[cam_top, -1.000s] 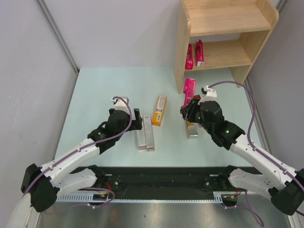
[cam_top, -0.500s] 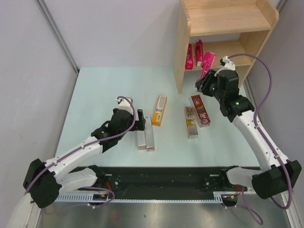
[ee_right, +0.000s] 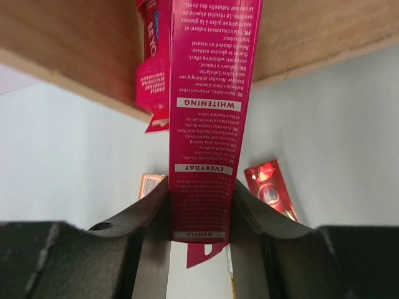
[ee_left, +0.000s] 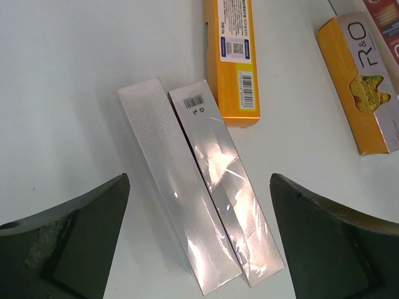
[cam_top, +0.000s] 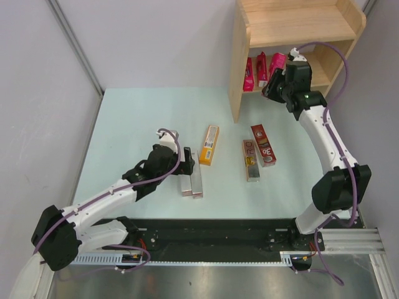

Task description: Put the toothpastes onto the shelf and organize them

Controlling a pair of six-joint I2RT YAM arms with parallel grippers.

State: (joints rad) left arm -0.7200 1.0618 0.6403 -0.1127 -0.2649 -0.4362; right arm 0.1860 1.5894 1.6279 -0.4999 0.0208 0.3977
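White links, black joints and purple cables (cam_top: 319, 43) form the left arm (cam_top: 103, 200) and right arm (cam_top: 324, 134); the left gripper (cam_top: 185, 159) and right gripper (ee_right: 199, 205) are black.

Eight toothpaste cartons (cam_top: 209, 144), one shelf (cam_top: 299, 25).
By colour: magenta-pink carton (cam_top: 262, 68), three; silver-grey carton (ee_left: 174, 187), two; orange-yellow carton (ee_left: 232, 56), one; gold-tan carton (cam_top: 249, 160), one; dark red carton (cam_top: 263, 144), one. Five of the eight lie on the surface (cam_top: 137, 124); three are at the shelf, which has two flat boards.
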